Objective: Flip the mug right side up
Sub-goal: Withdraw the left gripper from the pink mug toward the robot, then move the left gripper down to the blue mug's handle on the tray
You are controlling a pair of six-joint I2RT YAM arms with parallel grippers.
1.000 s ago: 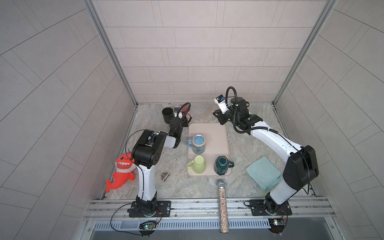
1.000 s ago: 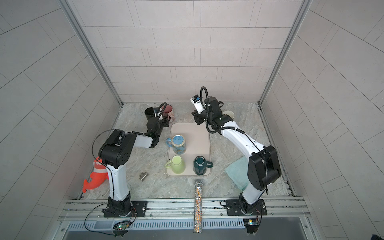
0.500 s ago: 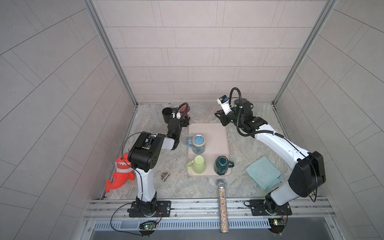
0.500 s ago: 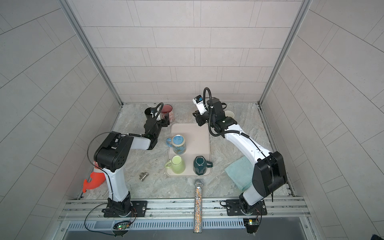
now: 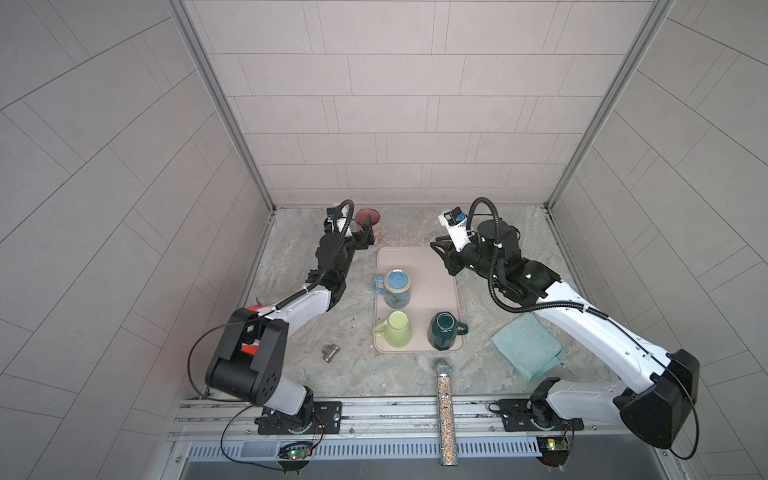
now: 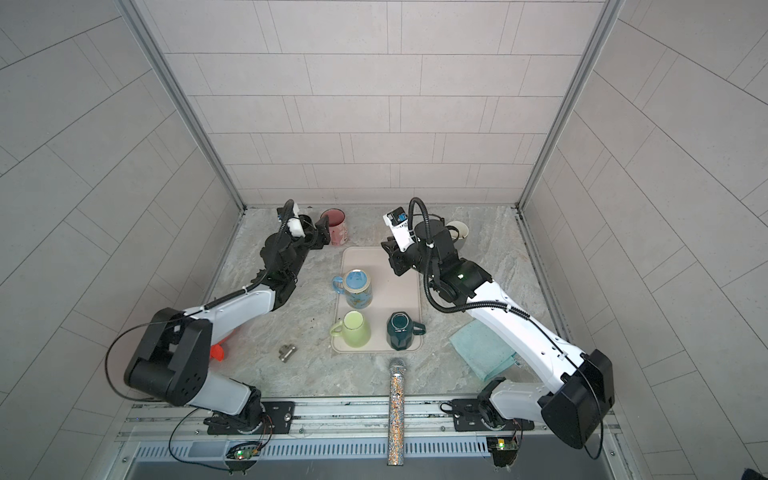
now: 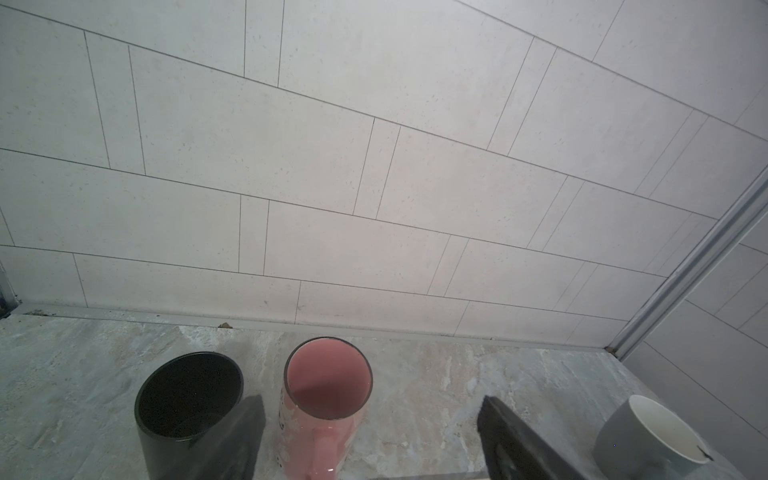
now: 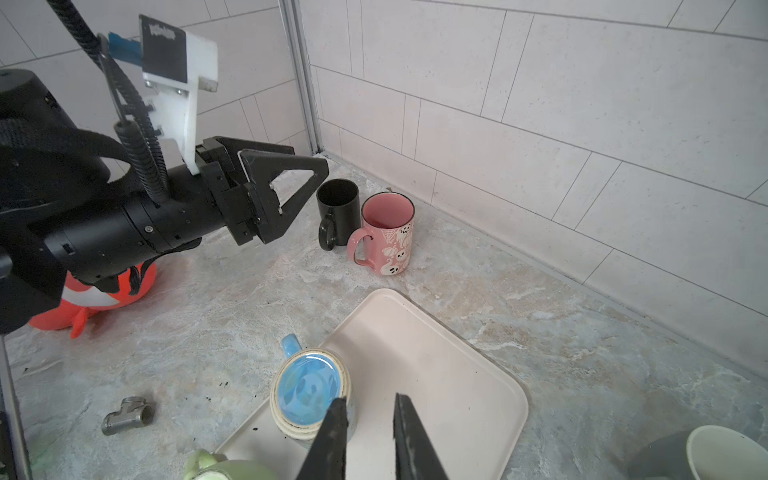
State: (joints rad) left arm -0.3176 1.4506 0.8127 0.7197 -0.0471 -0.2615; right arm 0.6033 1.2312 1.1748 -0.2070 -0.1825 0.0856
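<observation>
Left wrist view: we see the left gripper [image 7: 370, 402] spread wide, holding nothing. Pink mug [image 7: 328, 399] stands upright just ahead, beside black mug [image 7: 187, 395], near the back wall. Right gripper [image 8: 369, 401] is barely ajar and empty over the tray [image 8: 449, 345].

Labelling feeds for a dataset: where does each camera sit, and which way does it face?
Both top views: high above the front rail, looking down on the grey marbled table; left arm, right arm show whole.
Left wrist: on the left arm, facing the back wall past the pink ghost-print mug and black mug; left fingers show.
Right wrist: on the right arm, facing the back-left corner over the beige tray; right fingers and left fingers show.
Shared: both wrist views hold the pink mug, black mug and white-lined grey cup.
</observation>
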